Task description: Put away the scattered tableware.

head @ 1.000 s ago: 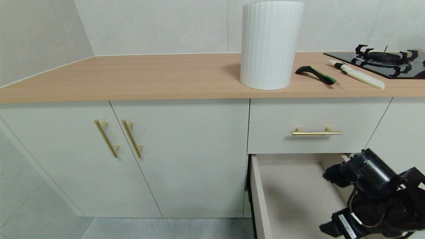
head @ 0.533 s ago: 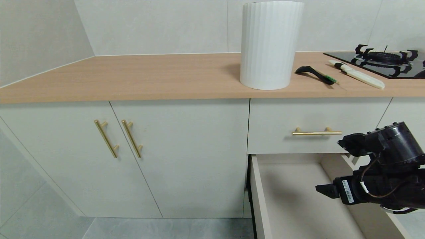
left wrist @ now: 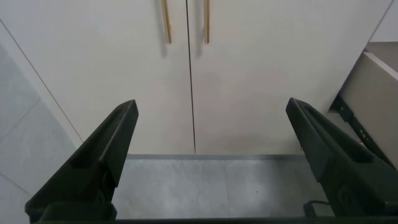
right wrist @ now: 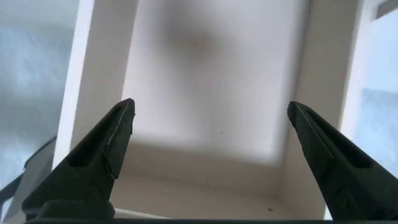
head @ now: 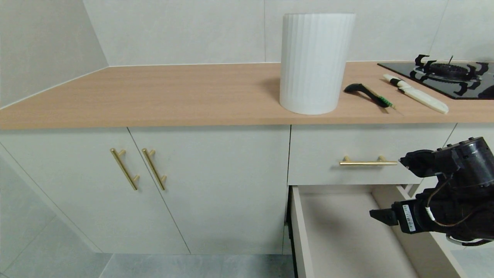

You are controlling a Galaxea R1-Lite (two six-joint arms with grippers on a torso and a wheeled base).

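The right hand [right wrist: 210,106] hovers spread wide and empty above the open drawer [head: 339,231] (left hand [left wrist: 211,109] likewise wide, empty).

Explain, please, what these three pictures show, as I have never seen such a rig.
This is a two-armed robot in a kitchen. The wide picture comes from its head camera; the other two from cameras on its wrists, looking out between each gripper's fingers. The left gripper faces the cabinet doors; the right gripper hangs over the open drawer. Both are open and hold nothing. On the countertop lie a white knife and a black-headed utensil, beside a tall white ribbed container and a gas hob.
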